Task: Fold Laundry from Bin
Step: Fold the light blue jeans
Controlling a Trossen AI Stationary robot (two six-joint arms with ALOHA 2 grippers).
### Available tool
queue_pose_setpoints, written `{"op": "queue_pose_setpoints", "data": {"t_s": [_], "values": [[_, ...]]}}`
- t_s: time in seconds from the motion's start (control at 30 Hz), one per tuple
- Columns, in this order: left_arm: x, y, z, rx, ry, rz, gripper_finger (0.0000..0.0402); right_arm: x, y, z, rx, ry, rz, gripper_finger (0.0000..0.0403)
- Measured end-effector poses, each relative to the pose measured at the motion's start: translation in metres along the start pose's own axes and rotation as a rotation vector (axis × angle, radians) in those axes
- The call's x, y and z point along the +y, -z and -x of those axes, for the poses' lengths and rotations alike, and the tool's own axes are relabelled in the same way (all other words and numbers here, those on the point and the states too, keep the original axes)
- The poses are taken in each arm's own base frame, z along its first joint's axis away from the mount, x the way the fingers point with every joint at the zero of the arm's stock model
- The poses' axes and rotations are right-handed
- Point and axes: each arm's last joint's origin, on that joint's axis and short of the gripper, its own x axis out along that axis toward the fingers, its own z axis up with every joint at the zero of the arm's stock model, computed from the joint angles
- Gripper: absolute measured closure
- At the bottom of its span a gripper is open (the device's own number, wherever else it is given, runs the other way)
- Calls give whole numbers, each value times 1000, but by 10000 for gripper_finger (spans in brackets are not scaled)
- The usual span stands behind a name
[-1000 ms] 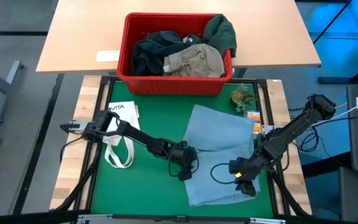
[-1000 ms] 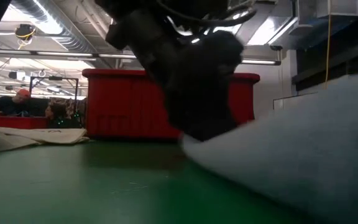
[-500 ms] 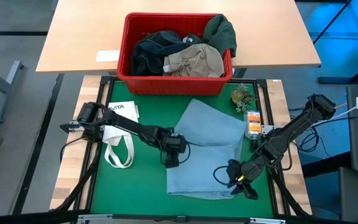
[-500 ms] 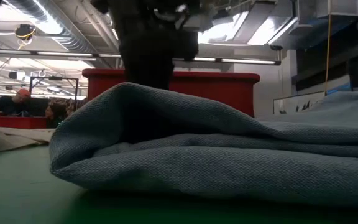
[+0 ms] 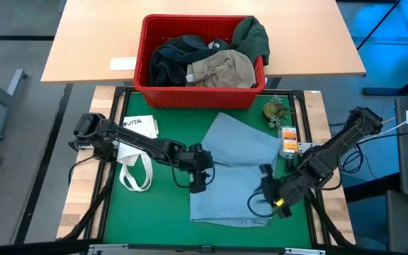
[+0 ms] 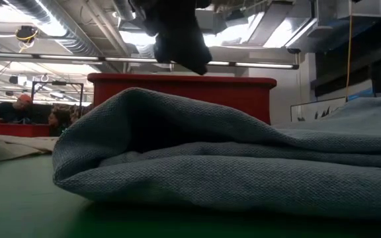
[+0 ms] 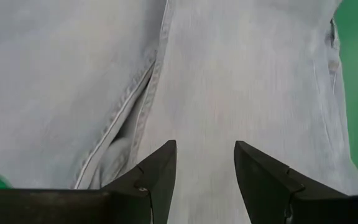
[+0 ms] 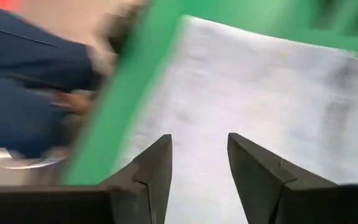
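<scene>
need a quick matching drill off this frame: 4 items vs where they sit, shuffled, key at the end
Things:
1. jeans
2. white tote bag
3. khaki garment
4. small plant

Places:
A. inside the red bin, among dark clothes
B. folded on the green mat, between the left pincer and right pincer
C. at the mat's far right corner, near the bin
D. on the mat's left side, handles towards the near edge

Pairs: 1-B, 2-D, 3-A, 4-C
</scene>
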Motion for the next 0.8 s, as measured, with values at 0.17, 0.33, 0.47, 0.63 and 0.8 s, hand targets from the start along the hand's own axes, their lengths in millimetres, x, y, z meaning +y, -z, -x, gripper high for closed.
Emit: {"op": "queue_pose_setpoints", "data": {"t_s": [0.17,0.33,0.47,0.63,0.8], "values": [[-2,6,-17,27,-14,-7,246,-10,15,-3,94,244,38,246],[-5,12,-31,63,-2,-16,246,-13,33,-14,170,286,-6,246],[-15,12,-32,49,72,-23,246,-11,44,-19,240,201,-35,246],[-34,16,-28,24,125,-50,246,0,46,-19,290,20,-39,246],[-54,24,-24,32,160,-93,246,26,47,-16,243,-119,12,246]]}}
